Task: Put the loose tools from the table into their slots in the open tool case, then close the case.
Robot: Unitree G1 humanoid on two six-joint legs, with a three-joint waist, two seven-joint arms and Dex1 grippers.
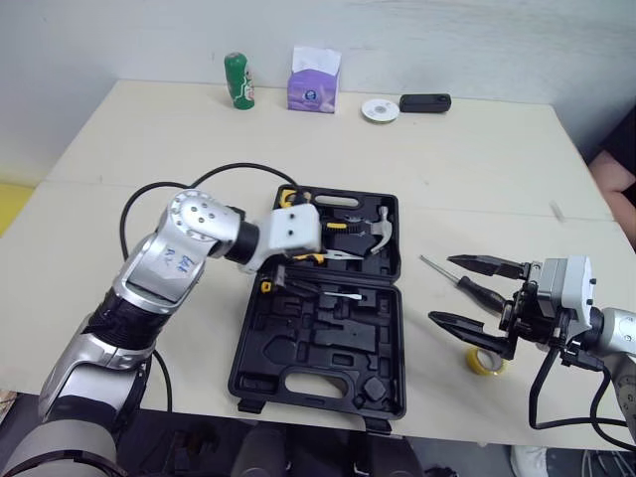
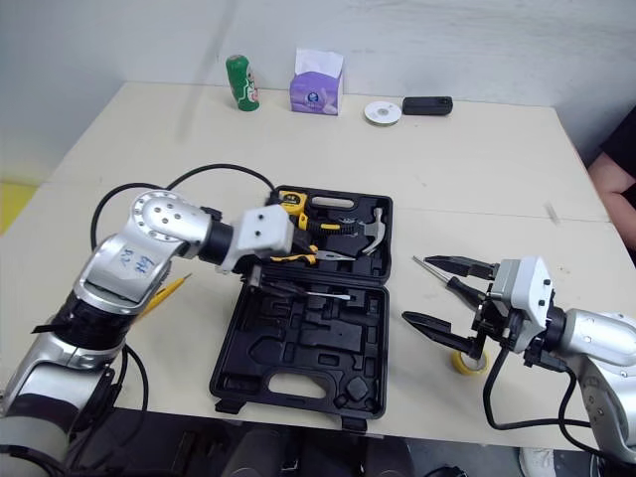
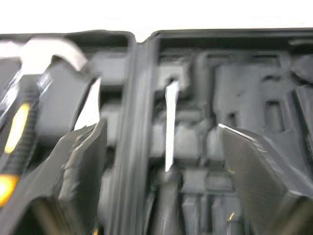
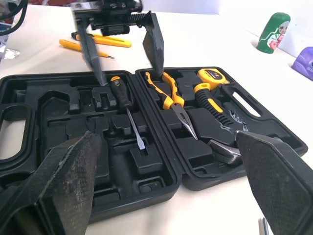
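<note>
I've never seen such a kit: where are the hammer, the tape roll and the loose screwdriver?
hammer (image 1: 382,227): left eye view, on its steel head.
tape roll (image 1: 487,364): left eye view, on its yellow rim.
loose screwdriver (image 1: 480,293): left eye view, on its black handle.

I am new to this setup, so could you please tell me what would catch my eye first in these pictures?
The open black tool case lies mid-table, already holding a hammer and yellow pliers. The left hand hangs open over its hinge, while the right hand, also open, hovers right of the case by a loose screwdriver and a yellow tape roll.
</note>
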